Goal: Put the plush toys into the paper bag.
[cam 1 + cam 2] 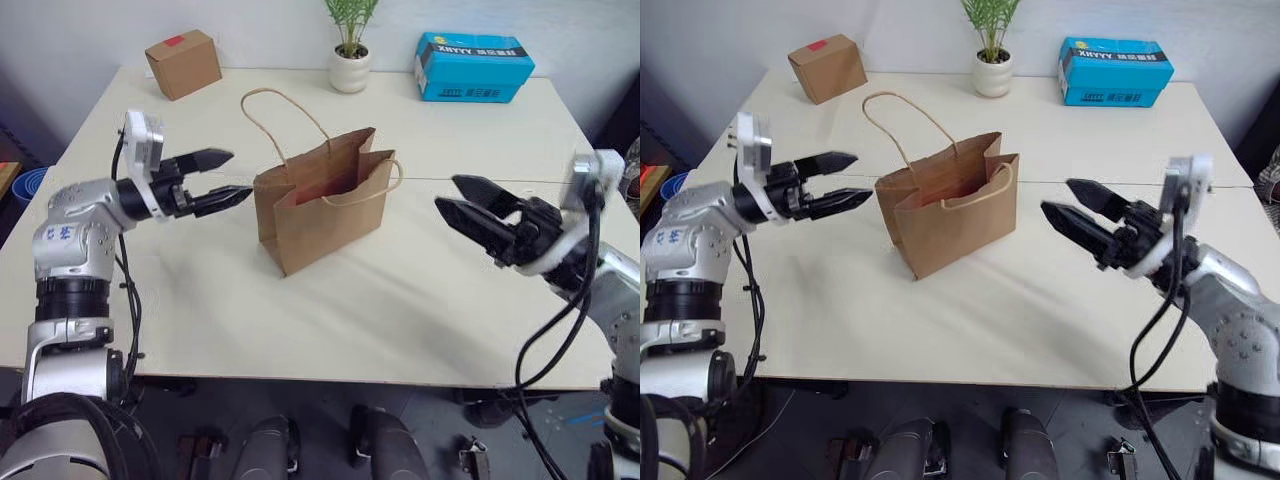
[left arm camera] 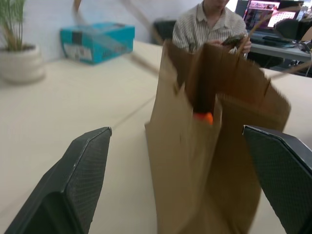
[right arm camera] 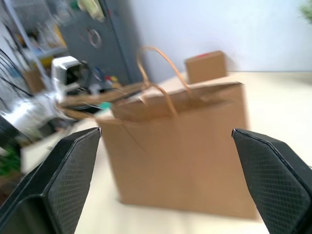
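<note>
The brown paper bag (image 1: 322, 210) stands upright and open in the middle of the table, one cord handle raised and the other flopped over its rim. Inside its mouth a strip of red (image 1: 326, 187) shows, and an orange plush toy (image 2: 204, 117) peeks through the gap at the bag's end. The rest of the plush toys is hidden by the bag walls. My left gripper (image 1: 240, 172) hangs open just left of the bag, pointing at it and holding nothing. My right gripper (image 1: 446, 192) is open and empty to the bag's right, a short gap away.
A small cardboard box with red tape (image 1: 183, 63) sits at the far left corner, a potted plant (image 1: 349, 60) at the far middle, a blue carton (image 1: 473, 67) at the far right. The table's near edge (image 1: 300, 378) runs below. A seated person (image 2: 209, 24) is beyond the table.
</note>
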Controlling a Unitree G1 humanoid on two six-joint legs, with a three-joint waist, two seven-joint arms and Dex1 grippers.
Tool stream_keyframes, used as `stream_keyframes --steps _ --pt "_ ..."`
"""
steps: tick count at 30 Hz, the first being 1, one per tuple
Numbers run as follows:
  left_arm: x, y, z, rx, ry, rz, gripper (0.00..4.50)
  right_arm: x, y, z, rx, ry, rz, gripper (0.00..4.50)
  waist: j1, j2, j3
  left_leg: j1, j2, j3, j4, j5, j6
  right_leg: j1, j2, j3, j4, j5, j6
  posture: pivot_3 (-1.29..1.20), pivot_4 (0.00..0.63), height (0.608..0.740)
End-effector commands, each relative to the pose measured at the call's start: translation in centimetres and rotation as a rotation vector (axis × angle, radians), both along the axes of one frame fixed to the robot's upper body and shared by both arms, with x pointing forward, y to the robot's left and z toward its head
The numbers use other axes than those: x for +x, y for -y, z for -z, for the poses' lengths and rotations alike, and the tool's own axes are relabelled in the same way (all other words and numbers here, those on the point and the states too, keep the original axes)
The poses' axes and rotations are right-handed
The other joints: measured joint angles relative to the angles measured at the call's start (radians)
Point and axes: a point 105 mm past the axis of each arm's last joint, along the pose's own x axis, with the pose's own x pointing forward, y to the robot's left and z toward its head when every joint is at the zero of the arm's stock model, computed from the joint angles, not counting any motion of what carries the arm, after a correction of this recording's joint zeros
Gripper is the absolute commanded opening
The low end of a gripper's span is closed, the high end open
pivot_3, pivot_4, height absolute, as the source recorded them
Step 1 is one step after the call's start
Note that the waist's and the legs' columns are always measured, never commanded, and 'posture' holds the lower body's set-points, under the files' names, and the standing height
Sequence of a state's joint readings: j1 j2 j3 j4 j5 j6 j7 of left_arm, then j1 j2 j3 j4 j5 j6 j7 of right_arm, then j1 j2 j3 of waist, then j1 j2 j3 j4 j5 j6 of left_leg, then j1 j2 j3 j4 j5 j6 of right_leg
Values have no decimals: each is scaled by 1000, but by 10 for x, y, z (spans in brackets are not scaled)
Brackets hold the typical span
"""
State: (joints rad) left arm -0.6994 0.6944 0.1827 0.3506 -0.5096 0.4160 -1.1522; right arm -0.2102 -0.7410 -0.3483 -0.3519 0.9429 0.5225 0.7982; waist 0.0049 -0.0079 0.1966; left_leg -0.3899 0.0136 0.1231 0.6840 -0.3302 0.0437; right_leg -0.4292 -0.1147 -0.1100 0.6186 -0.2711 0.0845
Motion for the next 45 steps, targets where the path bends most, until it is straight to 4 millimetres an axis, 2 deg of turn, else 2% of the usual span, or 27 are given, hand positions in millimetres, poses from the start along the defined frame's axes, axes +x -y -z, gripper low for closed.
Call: stream_keyframes --steps 1,5,10,17,21,22,24,28,33,35,36,38,42,45 --pt "-23 16 -10 -28 85 33 4500 -27 -7 17 -258 167 -115 4421 2 -1 0 0 0 0 0 0 0 0 0 0 0 0 0 0 150 740" --pt "-24 29 1 -81 93 -24 4500 -38 -15 32 -230 153 -144 4421 10 -2 0 1 0 -1 2 1 0 2 -1 2 1 1 1 0 150 740" --pt "-18 52 7 -104 114 -40 4500 -42 -28 43 -219 129 -176 4421 12 -2 0 5 1 -1 3 1 -1 4 -2 3 2 2 0 0 150 740" --pt "-16 85 15 -102 145 -9 4500 -40 -33 42 -213 127 -177 4421 19 -2 0 4 1 -1 3 1 -2 4 -1 2 2 2 0 0 150 740" --pt "0 88 19 -93 166 -106 4500 -39 -33 39 -220 172 -157 4421 21 -2 0 4 0 -1 3 1 -1 4 -1 2 2 2 0 0 150 740" --pt "2 93 23 -85 161 -96 4108 -40 -32 37 -217 196 -146 4500 21 -2 0 4 0 -1 3 1 -1 4 -1 2 2 2 0 0 150 740" --pt "4 101 26 -81 153 -70 3652 -44 -29 38 -245 234 -133 4500 23 -2 0 4 0 -1 3 1 -1 4 0 2 2 2 0 0 150 740" --pt "7 107 23 -97 136 -6 2342 -50 -20 44 -300 255 -111 4500 22 -2 0 4 0 0 3 1 0 4 0 -1 1 2 0 0 150 740" --pt "-4 114 9 -124 133 218 758 -59 -3 43 -341 239 -46 4500 22 -2 0 4 0 0 3 1 0 4 0 -5 2 2 0 0 150 740" --pt "-14 116 3 -123 108 362 175 -64 9 38 -359 236 11 4500 22 -2 0 4 0 0 3 1 0 4 0 -6 2 2 0 0 150 740" --pt "-19 116 3 -106 87 430 31 -66 15 36 -368 232 36 4500 22 -2 0 4 0 0 3 1 0 4 0 -6 2 2 0 0 150 740" --pt "-26 115 7 -48 62 532 31 -72 24 34 -387 220 69 4500 21 -2 0 4 0 0 4 1 0 4 1 -6 2 2 0 0 150 740" --pt "-35 111 16 39 16 661 31 -82 33 33 -421 196 101 4500 21 -2 0 4 0 0 4 1 0 4 1 -6 2 2 0 0 150 740" --pt "-34 105 27 98 67 696 31 -86 39 33 -428 188 130 4500 20 -2 0 4 0 0 4 1 0 4 1 -6 2 2 0 0 150 740"
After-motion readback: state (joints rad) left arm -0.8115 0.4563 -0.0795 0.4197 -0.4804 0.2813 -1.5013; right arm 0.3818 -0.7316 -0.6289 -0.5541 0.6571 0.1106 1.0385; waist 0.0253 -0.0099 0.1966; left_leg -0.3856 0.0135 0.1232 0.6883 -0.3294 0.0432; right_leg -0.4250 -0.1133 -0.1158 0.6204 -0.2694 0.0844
